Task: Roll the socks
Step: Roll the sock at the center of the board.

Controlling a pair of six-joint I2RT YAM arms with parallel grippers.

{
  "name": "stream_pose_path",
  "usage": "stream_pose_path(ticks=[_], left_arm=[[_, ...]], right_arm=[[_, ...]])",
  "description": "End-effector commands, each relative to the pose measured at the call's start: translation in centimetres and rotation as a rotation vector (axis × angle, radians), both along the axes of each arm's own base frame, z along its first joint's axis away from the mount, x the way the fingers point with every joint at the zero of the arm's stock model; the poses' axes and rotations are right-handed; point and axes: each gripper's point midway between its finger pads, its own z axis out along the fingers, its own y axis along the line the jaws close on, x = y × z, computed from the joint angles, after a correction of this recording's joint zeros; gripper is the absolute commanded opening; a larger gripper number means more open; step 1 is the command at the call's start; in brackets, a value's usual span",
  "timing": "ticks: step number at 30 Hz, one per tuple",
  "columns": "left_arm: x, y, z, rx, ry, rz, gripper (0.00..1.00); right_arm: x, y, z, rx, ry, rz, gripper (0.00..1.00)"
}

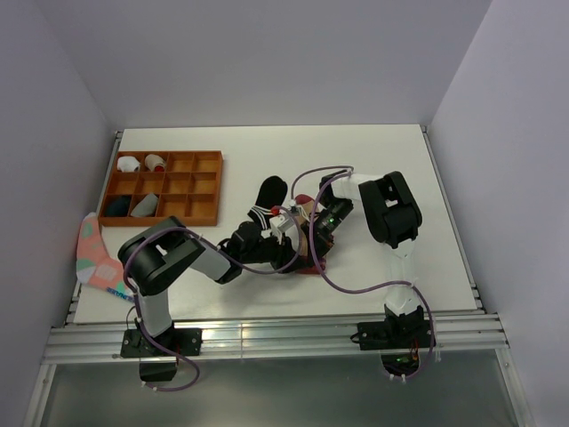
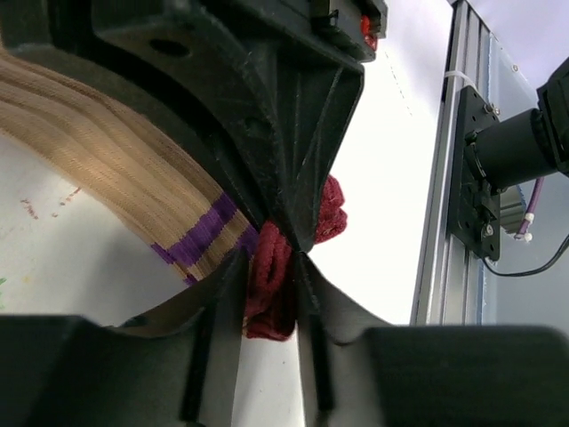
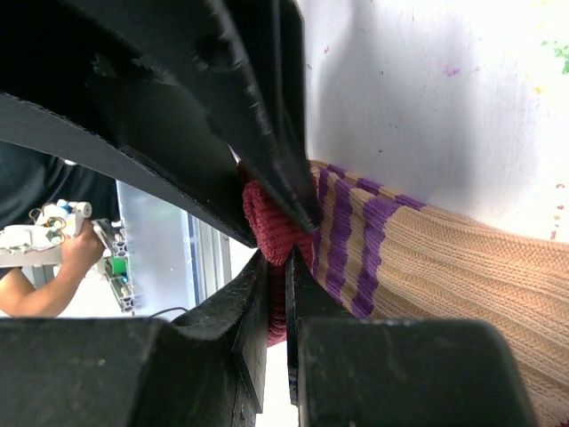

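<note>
The tan sock (image 2: 107, 151) lies in the middle of the table (image 1: 427, 169). The left gripper (image 2: 269, 276) pinches its maroon end, jaws narrow. The right gripper (image 3: 276, 276) clamps the same end. The black sock (image 1: 267, 194) lies just behind.

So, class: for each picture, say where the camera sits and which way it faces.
Top external: above and behind, looking down on the table; left arm and right arm show.
Left wrist: wrist-mounted, faces along the left gripper, pinching the tan sock at its maroon cuff.
Right wrist: likewise, along the right gripper.
Shared: both wrist views show that maroon cuff.
</note>
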Motion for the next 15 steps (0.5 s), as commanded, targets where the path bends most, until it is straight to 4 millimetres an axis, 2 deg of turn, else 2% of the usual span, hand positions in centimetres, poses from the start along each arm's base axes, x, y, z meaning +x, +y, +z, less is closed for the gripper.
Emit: stream_pose_path(ticks=[1, 4, 7, 8, 11, 15], left_arm=[[0.6, -0.9, 0.7, -0.018, -0.027, -0.003, 0.30], [0.8, -1.3, 0.7, -0.011, -0.020, 0.004, 0.18], [0.9, -1.3, 0.3, 0.009, -0.004, 0.020, 0.04], [1.1, -1.3, -0.1, 0.024, 0.007, 0.031, 0.00], [1.3, -1.4, -0.2, 0.037, 0.014, 0.051, 0.00], [1.6, -1.5, -0.7, 0.071, 0.050, 0.088, 0.00]], right_arm=[[-0.5, -0.5, 1.0, -0.026, 0.026, -0.012, 0.00], [-0.2, -0.5, 0.6, -0.048, 0.004, -0.032, 0.00], [0.3, -0.6, 0.0, -0.075, -0.041, -0.057, 0.08], [0.7, -0.6, -0.2, -0.092, -0.068, -0.075, 0.14], [1.8, -0.5, -0.2, -0.103, -0.138, -0.104, 0.24], [2.8, -0.6, -0.1, -0.141, -0.192, -0.152, 0.27]])
